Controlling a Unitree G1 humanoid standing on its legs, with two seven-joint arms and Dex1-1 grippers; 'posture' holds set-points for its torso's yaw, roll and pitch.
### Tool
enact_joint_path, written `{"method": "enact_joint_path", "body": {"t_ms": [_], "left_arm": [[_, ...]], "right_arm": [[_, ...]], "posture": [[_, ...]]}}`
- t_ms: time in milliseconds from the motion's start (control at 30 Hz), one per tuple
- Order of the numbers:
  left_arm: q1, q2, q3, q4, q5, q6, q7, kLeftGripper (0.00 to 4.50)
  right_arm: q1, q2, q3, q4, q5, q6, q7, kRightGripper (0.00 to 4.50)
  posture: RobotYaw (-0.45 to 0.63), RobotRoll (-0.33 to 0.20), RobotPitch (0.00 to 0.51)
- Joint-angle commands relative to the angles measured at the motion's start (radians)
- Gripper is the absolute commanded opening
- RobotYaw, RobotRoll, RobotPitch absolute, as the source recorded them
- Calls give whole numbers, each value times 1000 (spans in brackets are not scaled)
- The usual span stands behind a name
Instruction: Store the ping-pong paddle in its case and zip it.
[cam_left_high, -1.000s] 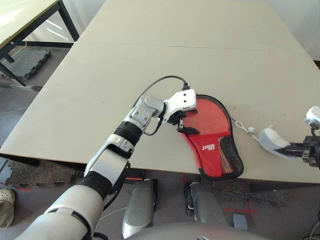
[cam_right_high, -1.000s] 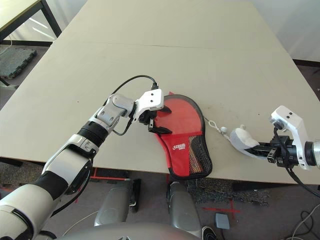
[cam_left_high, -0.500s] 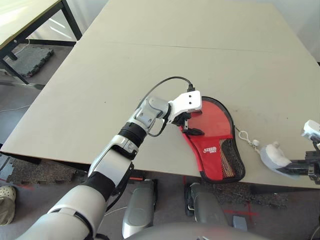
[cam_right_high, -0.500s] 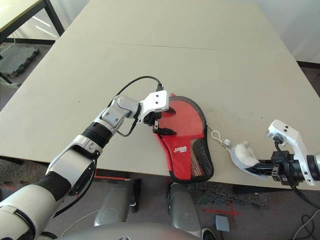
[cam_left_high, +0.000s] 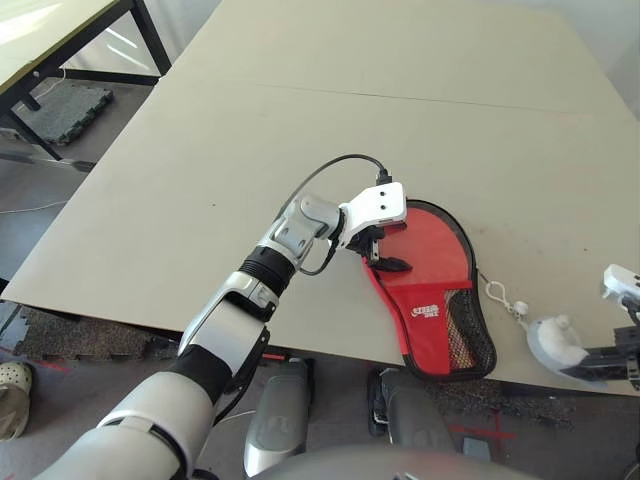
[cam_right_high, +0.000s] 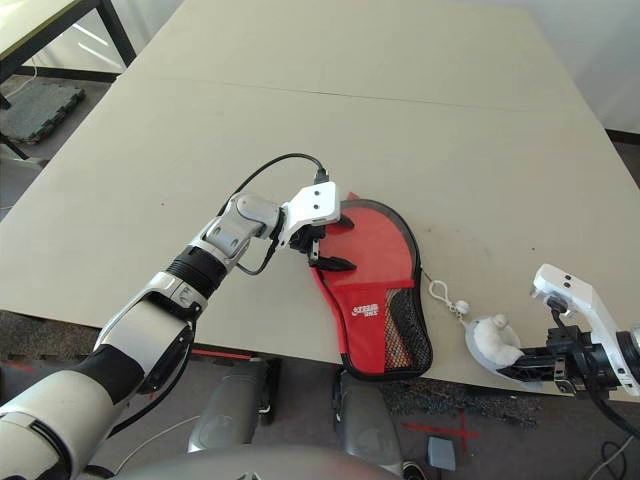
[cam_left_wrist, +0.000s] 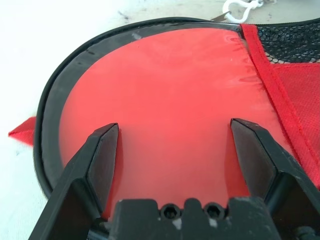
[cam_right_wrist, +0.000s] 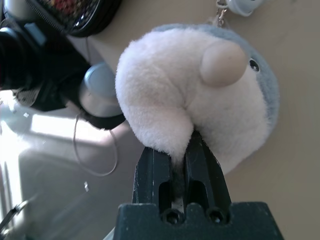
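Softly rounded, the red fabric case (cam_left_high: 430, 270) has a mesh pocket (cam_left_high: 462, 330).

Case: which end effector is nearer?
Left. The left end effector hangs open right over the case; the right end effector, clamping a plush toy, sits off its right side.

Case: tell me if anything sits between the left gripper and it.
Nothing visible does. The open left gripper hangs right over the round red end of the case, its fingers straddling the paddle's red face under the clear window. The plush charm is pinched in the right gripper, off to the side.
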Motion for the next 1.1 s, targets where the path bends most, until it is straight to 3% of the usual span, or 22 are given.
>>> {"method": "enact_joint_path", "body": {"t_ms": [33, 67, 167, 367, 500, 633, 900, 1100], "left_arm": [[25, 6, -23, 13, 25, 19, 11, 4500], [25, 5, -23, 12, 25, 19, 11, 4500], [29, 4, -25, 7, 24, 21, 10, 4500], [40, 12, -28, -13, 21, 27, 3, 4500], [45, 20, -25, -29, 15, 35, 0, 4500], [56, 32, -14, -57, 7, 49, 5, 4500], [91, 76, 26, -171, -24, 111, 24, 4500], [118, 126, 140, -283, -80, 187, 116, 4500]], "right_arm": [[117, 31, 156, 44, -63, 10, 60, 2], [108, 46, 141, 51, -59, 2, 48, 2], [67, 82, 68, 59, 7, 37, 40, 959], [-66, 70, -157, 97, 159, 155, 87, 3110], [-234, 57, -263, 166, 207, 221, 42, 4474], [-458, 132, -314, 227, 237, 235, -98, 4474], [-648, 311, -342, 207, 271, 228, -281, 4474], [-787, 483, -300, 351, 60, -140, -543, 4474]], "posture": [[8, 0, 170], [6, 0, 170], [3, 0, 168], [3, 0, 165], [12, 0, 160], [24, 0, 154], [48, 0, 143], [54, 0, 134]]}}
